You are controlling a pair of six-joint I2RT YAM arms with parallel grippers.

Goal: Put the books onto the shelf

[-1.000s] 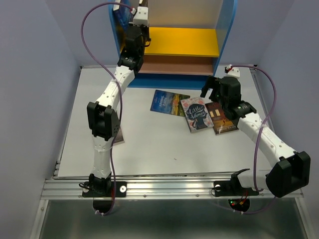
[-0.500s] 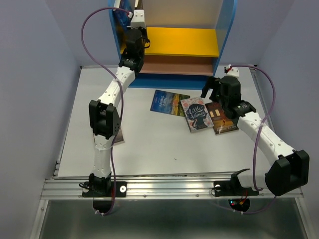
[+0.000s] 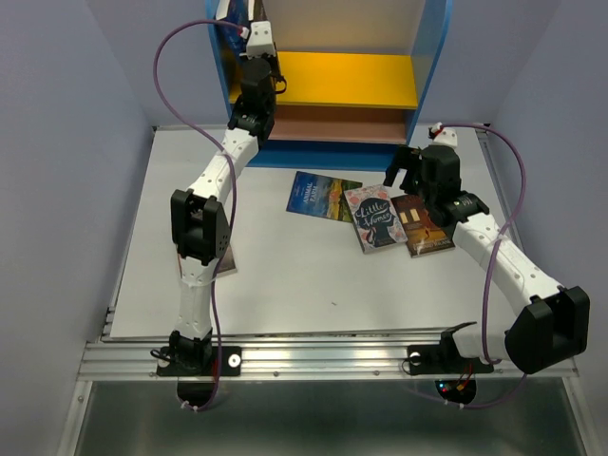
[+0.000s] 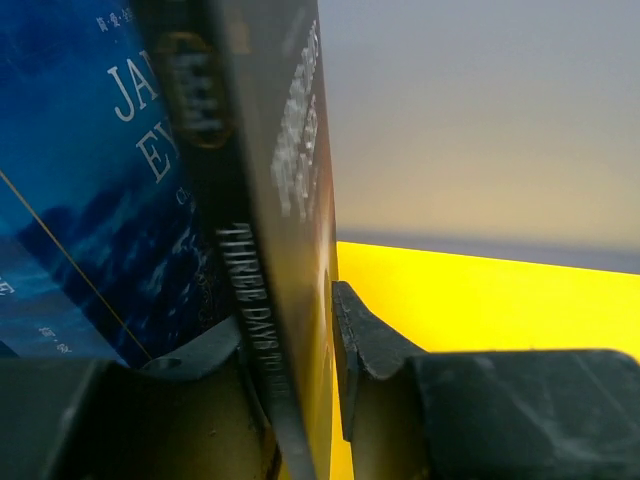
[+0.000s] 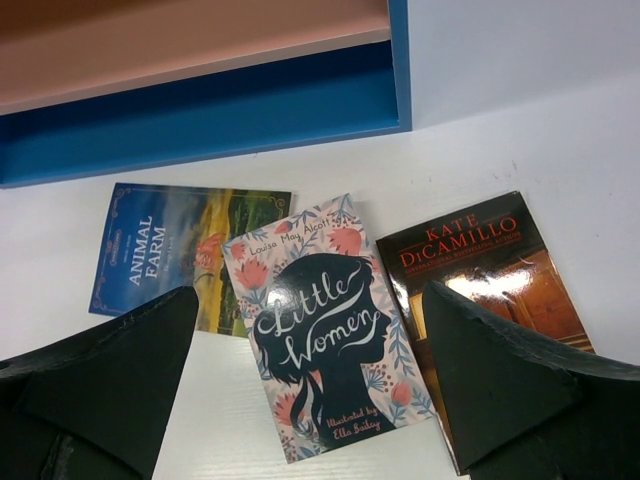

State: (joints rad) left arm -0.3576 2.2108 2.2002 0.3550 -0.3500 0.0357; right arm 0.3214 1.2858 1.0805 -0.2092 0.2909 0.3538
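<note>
A: Where is the left gripper (image 4: 285,330)?

B: Up at the shelf (image 3: 323,155), at the left end of the yellow upper board (image 3: 351,81). Its fingers (image 4: 375,350) sit on either side of a dark book (image 4: 270,200) that stands upright on that board, lettered spine toward the wrist camera. Whether they pinch it or merely flank it I cannot tell; any gap is a hair at most.

A: Anything next to that book?

B: A blue Jane Eyre (image 4: 90,200), also upright, just beside it on the left of the wrist view.

A: And the right gripper (image 5: 308,298)?

B: Spread wide, nothing between its fingers. It hangs above the table (image 3: 285,275), over three books lying flat near the far edge, right of the middle, just in front of the shelf's blue base.

A: Which books?

B: Animal Farm (image 5: 150,260) on the left; Little Women (image 5: 320,325) in the middle, its corner lapping over Animal Farm; an orange-brown Kate DiCamillo (image 5: 480,270) on the right, edge against Little Women.

A: The brown lower board (image 3: 332,123)?

B: Below the yellow one, above the blue base; the left arm crosses its left end.

A: Anything else on the table?

B: A brownish corner (image 3: 231,262) peeks out from under the left arm's elbow, toward the left edge; too little shows to say whether it is a book.
</note>
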